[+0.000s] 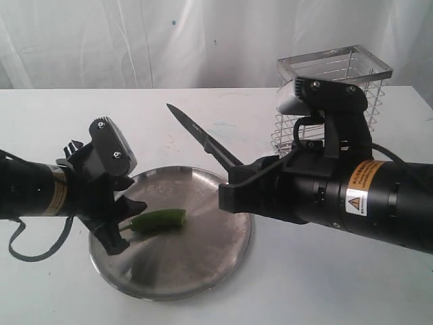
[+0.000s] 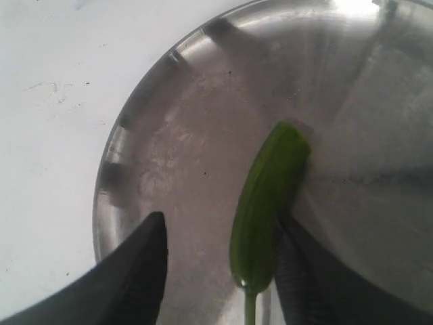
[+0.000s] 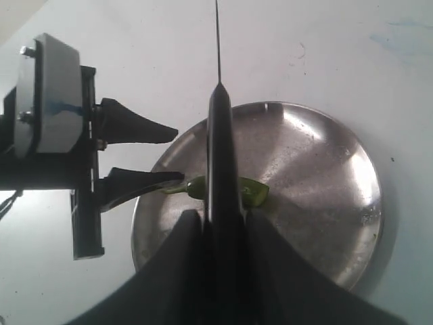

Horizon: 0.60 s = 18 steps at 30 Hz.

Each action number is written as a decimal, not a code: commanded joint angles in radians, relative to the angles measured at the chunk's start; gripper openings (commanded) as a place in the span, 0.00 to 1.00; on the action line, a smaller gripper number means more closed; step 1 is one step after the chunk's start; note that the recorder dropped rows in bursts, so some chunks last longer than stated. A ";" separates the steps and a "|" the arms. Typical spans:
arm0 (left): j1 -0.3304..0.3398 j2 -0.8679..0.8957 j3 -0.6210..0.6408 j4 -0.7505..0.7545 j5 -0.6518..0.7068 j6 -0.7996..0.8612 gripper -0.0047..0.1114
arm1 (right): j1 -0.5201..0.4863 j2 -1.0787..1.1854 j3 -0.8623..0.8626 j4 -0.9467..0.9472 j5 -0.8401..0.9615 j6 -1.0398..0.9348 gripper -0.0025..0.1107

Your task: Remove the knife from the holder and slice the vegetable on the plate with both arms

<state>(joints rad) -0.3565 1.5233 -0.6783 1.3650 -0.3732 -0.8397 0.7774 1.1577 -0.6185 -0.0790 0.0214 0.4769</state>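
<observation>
The green vegetable lies on the left part of the steel plate, its stem toward my left gripper. That gripper is open, its fingers straddling the stem end. In the left wrist view the vegetable rests against one finger, with a wide gap to the other. My right gripper is shut on the black knife, whose blade points to the back left above the plate. In the right wrist view the knife crosses over the vegetable.
The wire holder stands at the back right, behind the right arm. The plate sits on a white table. A black cable hangs in a loop from the left arm.
</observation>
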 commanded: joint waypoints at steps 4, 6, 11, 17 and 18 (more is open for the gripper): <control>-0.005 0.143 -0.087 0.012 0.001 0.010 0.49 | -0.010 -0.008 0.003 0.002 -0.034 -0.002 0.02; -0.005 0.183 -0.102 0.016 -0.003 0.019 0.49 | -0.010 -0.008 0.003 0.002 -0.035 -0.002 0.02; -0.005 0.256 -0.133 0.030 -0.001 0.034 0.49 | -0.010 -0.008 0.003 0.002 -0.046 -0.002 0.02; -0.005 0.307 -0.139 0.030 0.038 0.009 0.43 | -0.010 -0.008 0.003 0.002 -0.046 -0.002 0.02; -0.005 0.314 -0.139 0.030 0.040 -0.009 0.39 | -0.010 -0.008 0.003 0.002 -0.046 -0.002 0.02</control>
<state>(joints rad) -0.3585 1.8136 -0.8210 1.3796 -0.3839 -0.8176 0.7774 1.1577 -0.6185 -0.0790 0.0000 0.4769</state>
